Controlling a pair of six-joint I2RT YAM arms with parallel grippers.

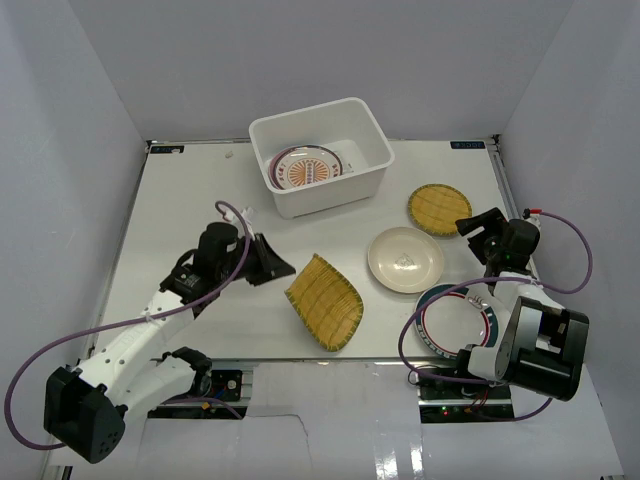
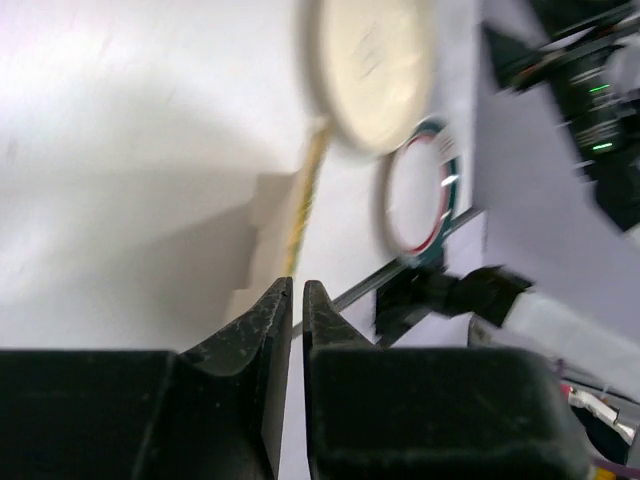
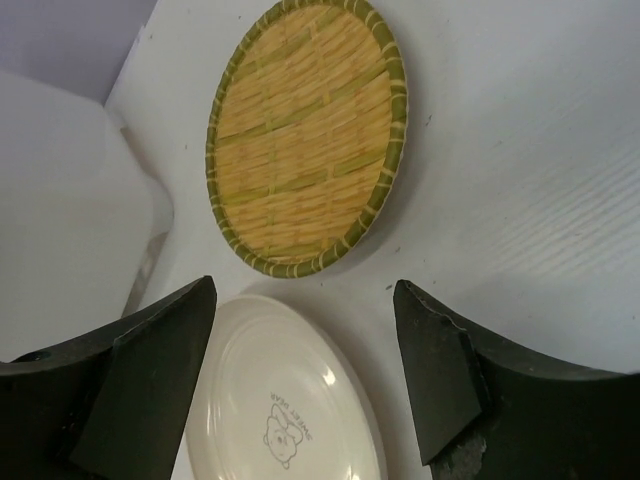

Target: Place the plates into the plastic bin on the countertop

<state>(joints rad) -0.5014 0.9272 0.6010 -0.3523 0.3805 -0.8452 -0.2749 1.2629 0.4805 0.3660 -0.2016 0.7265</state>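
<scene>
**A:** Down and left of the plastic bin (image 1: 320, 155), what is the left end effector (image 1: 272, 262) doing?

**B:** Its jaws are pressed almost together, with nothing between them.

**A:** How far along is the job?

**B:** One orange-patterned white plate (image 1: 306, 167) lies inside the bin. I cannot tell whether others sit beneath it. Four remain outside:
- the fan-shaped yellow woven plate (image 1: 324, 301), in front of the bin
- the cream plate (image 1: 405, 259), to the bin's front right
- the round yellow woven plate (image 1: 439, 209), near the bin's right side
- the green-red-rimmed plate (image 1: 455, 315), farthest from the bin, partly under the right arm (image 1: 530, 345)

I judge it begun, with most left.

**A:** And the right end effector (image 1: 478, 226)?

**B:** It is right of the bin, spread wide and empty, above the round woven and cream plates.

**A:** Surface and room?

**B:** A flat white worktop (image 1: 190, 200), with plain white walls (image 1: 80, 120) around it.
</scene>
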